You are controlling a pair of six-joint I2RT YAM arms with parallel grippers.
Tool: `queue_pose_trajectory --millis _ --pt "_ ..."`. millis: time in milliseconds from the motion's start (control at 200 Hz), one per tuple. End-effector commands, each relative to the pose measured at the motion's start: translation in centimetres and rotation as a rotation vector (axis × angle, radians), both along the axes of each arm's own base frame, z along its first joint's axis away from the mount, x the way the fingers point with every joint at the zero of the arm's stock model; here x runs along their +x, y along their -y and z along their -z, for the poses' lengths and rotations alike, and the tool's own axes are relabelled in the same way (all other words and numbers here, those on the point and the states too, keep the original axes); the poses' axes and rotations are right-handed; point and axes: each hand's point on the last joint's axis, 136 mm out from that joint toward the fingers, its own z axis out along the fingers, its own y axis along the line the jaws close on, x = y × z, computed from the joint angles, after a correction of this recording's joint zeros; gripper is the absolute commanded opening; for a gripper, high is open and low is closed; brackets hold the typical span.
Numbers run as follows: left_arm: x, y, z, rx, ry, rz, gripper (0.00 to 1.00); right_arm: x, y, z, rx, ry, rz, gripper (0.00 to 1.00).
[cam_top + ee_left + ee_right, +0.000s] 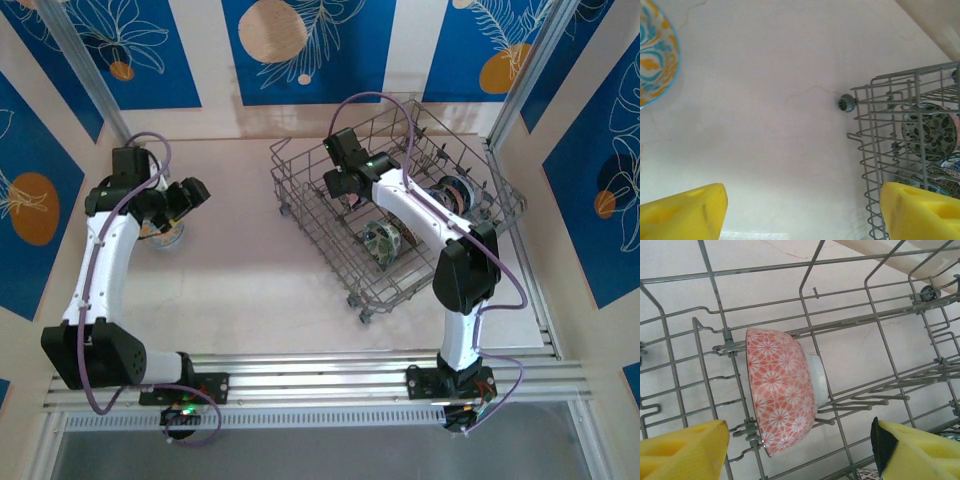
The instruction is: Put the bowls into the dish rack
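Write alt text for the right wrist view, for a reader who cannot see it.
A pink-red patterned bowl stands on its edge among the tines of the grey wire dish rack, its white foot pointing right. The right gripper is open, its yellow fingers apart in the lower corners, clear of the bowl. The pale table shows through the wires.

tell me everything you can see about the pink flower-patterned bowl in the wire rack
The small round pink-red bowl looks ceramic and glossy, its outside covered in white flower rosettes, with a plain white foot ring. It stands on edge inside the grey wire dish rack, mouth facing sideways, propped among its upright wires, which touch it. The open right gripper is clear of it.
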Motion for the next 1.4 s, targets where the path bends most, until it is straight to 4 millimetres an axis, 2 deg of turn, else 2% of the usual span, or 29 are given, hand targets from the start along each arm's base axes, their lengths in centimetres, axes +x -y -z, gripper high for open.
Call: queue_pose_trajectory --millis 0,215,445,530,680,850,1035,1216,1396 --pt "-1.7 -0.9 1.0 0.015 -0.058 0.013 0.80 -0.4 -0.2 -0.9 0.051 -0.001 -0.029 0.77" --pt "-2.6 -3.9 3.2 0.047 -0.152 -0.024 0.81 -0.9 1.2 -2.8 0.108 0.006 -0.016 0.77" --pt "-2.0 -6.3 6.1 0.158 -0.270 0.008 0.77 -2.4 1.6 -5.4 0.316 -0.029 -0.025 0.76" --pt "-1.7 -7.2 7.3 0.197 -0.310 0.014 0.73 -2.6 2.3 -5.1 0.321 -0.045 -0.016 0.76" --pt "-0.8 -8.8 9.0 0.284 -0.364 0.039 0.69 -3.4 3.6 -3.4 0.330 -0.093 0.029 0.76" --pt "1.2 -10.4 10.8 0.360 -0.426 0.071 0.62 -4.5 4.5 -2.5 0.367 -0.115 0.065 0.75" --pt "3.2 -10.4 12.3 0.349 -0.456 0.111 0.54 -5.2 5.3 -2.0 0.369 -0.129 0.090 0.75" --pt "4.3 -8.9 13.6 0.345 -0.477 0.175 0.54 -5.5 5.3 -1.9 0.381 -0.136 0.097 0.75" --pt "4.6 -8.6 14.9 0.342 -0.507 0.190 0.54 -5.5 5.2 -2.0 0.391 -0.135 0.098 0.75"
